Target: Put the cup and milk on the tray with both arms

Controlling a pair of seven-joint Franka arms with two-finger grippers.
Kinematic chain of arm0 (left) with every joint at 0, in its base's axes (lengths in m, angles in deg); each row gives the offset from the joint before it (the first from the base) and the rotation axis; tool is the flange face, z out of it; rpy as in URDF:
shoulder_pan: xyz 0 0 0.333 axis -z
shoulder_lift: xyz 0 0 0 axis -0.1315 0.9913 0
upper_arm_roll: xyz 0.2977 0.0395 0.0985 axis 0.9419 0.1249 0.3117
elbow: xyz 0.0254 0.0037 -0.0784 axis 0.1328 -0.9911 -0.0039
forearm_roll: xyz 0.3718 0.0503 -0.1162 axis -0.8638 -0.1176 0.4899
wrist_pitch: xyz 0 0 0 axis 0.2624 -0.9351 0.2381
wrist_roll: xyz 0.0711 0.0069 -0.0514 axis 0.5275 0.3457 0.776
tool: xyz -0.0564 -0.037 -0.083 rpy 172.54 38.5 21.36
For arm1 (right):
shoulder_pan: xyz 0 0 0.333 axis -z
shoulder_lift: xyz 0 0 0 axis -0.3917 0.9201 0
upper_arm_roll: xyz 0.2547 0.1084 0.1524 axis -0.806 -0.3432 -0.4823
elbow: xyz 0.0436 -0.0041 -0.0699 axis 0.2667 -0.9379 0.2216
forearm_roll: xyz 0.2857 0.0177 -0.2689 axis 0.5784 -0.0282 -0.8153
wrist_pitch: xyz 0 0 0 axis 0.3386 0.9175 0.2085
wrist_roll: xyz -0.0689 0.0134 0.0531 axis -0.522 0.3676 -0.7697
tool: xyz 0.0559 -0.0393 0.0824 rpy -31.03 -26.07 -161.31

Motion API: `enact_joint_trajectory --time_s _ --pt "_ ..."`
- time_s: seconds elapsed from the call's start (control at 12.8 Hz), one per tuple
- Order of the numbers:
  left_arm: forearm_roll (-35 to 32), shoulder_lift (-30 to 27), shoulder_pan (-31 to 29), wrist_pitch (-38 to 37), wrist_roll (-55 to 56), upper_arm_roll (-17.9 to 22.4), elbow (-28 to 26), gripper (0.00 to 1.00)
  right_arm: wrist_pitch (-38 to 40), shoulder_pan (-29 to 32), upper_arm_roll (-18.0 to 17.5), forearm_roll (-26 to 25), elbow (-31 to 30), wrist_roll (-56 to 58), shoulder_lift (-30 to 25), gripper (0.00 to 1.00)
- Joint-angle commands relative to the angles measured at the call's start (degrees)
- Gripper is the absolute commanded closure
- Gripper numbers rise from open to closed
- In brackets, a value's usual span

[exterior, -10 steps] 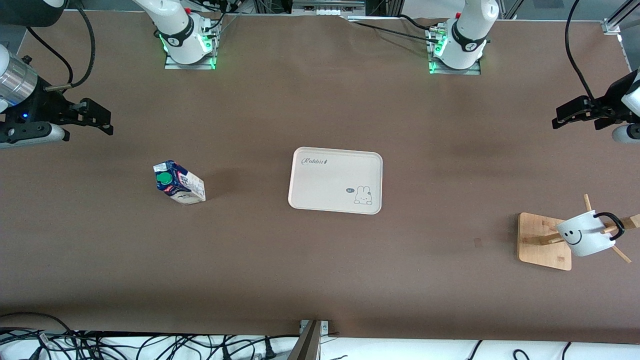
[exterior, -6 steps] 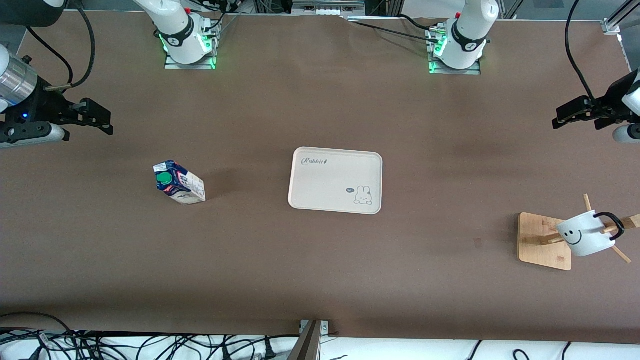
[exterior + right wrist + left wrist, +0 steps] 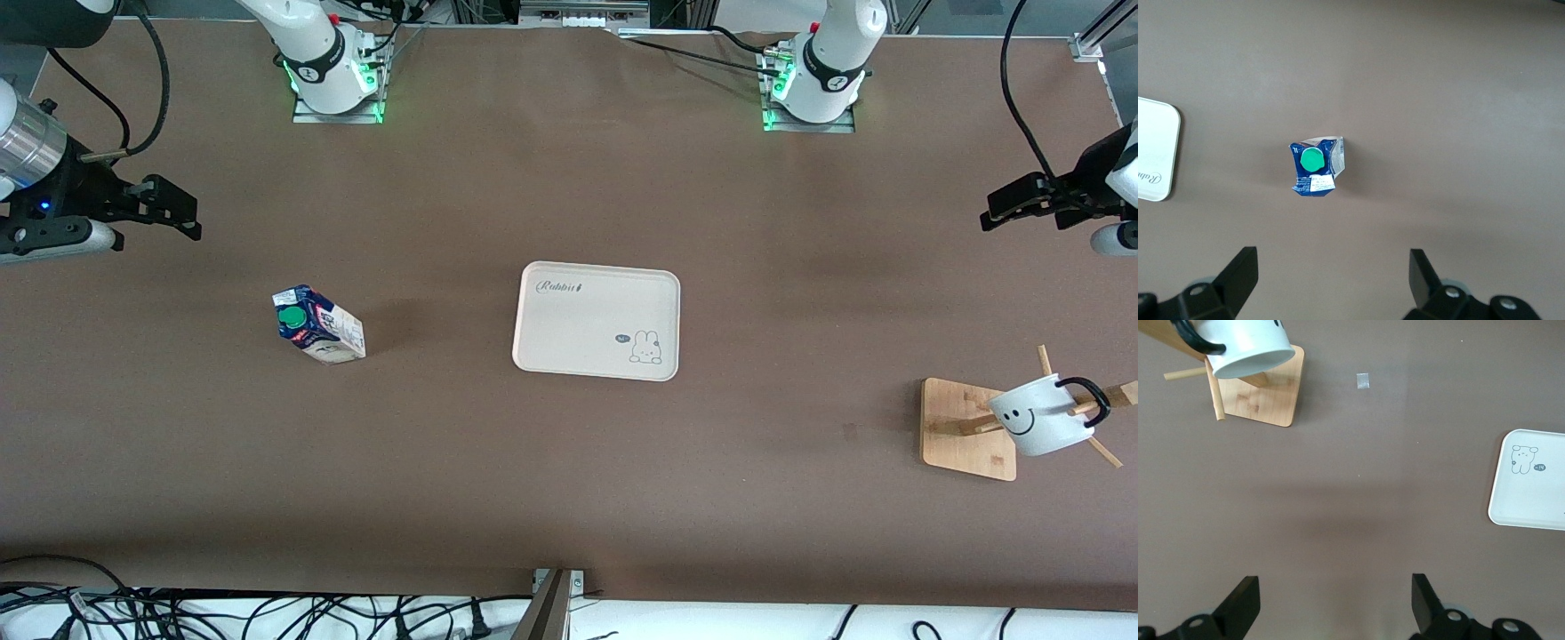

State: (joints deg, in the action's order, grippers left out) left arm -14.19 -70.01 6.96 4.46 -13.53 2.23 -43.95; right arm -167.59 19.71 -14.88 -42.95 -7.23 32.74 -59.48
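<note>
We see both grippers up in air, fingers spread, holding nothing. Right gripper (image 3: 182, 212) is over bare table toward right arm's end — milk (image 3: 318, 324) stands upright on table, well apart from it. Left gripper (image 3: 1009, 204) is over bare table; cup (image 3: 1040, 414) hangs on wooden rack (image 3: 965, 428) near it. Tray (image 3: 596, 320) lies in middle btw. them, bare.

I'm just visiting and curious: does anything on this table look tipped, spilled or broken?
Nothing spilled or broken. The cup hangs tilted on a wooden rack, as a rack holds cups. The milk stands upright, the tray lies bare, and both claws, left and right, hover open.
</note>
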Motion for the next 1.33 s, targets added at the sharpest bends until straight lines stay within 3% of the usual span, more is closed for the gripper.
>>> enact_joint_trajectory --time_s 0.0,0.31,0.86,1.1,1.25 --pt "-2.97 2.30 0.59 -0.70 0.53 -1.41 2.50 0.00 0.87 0.63 -0.48 -0.05 1.23 -0.13 0.42 0.00" --pt "-2.45 4.84 0.42 7.37 0.44 -1.85 1.97 0.00 0.61 0.63 -0.48 -0.22 1.23 0.04 0.42 0.00" --pt "-2.45 12.14 0.06 31.44 0.35 -1.94 1.36 0.00 -0.89 0.19 -1.00 0.39 1.32 0.13 0.78 0.00" --pt "-2.45 12.68 0.50 37.79 0.35 -2.03 0.04 0.00 -4.04 0.37 -0.92 6.53 1.32 0.57 2.70 0.00" --pt "-2.19 12.50 0.33 42.16 0.35 -2.73 -1.09 0.00 -4.93 0.89 -0.65 7.60 1.23 0.57 4.98 0.00"
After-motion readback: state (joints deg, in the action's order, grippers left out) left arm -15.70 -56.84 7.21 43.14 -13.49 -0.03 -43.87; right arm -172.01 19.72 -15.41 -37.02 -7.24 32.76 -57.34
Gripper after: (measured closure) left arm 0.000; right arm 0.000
